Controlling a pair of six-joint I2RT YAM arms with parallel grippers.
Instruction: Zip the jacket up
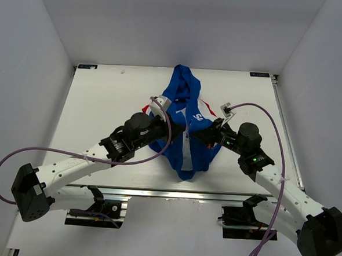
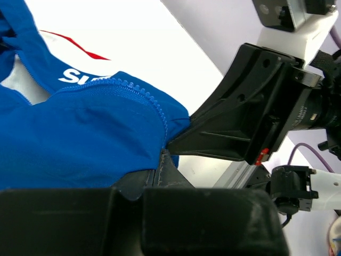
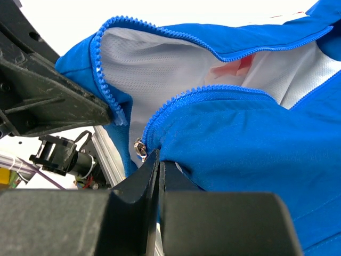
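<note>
The blue jacket (image 1: 185, 129) hangs bunched between my two grippers above the middle of the table, hood toward the back. Its front is open and white lining (image 3: 160, 69) shows between the two zipper edges. My left gripper (image 1: 166, 130) is shut on one front edge at the low end of its zipper teeth (image 2: 154, 106). My right gripper (image 1: 205, 136) is shut on the other front edge, right beside the metal zipper slider (image 3: 140, 149). Each gripper shows in the other's wrist view: the right gripper (image 2: 234, 128) and the left gripper (image 3: 48, 101). White lettering (image 2: 80, 79) shows on the chest.
The white table (image 1: 103, 100) has an aluminium rail (image 1: 173, 193) along its near edge. Grey walls enclose the back and sides. Purple cables (image 1: 275, 125) loop from both wrists.
</note>
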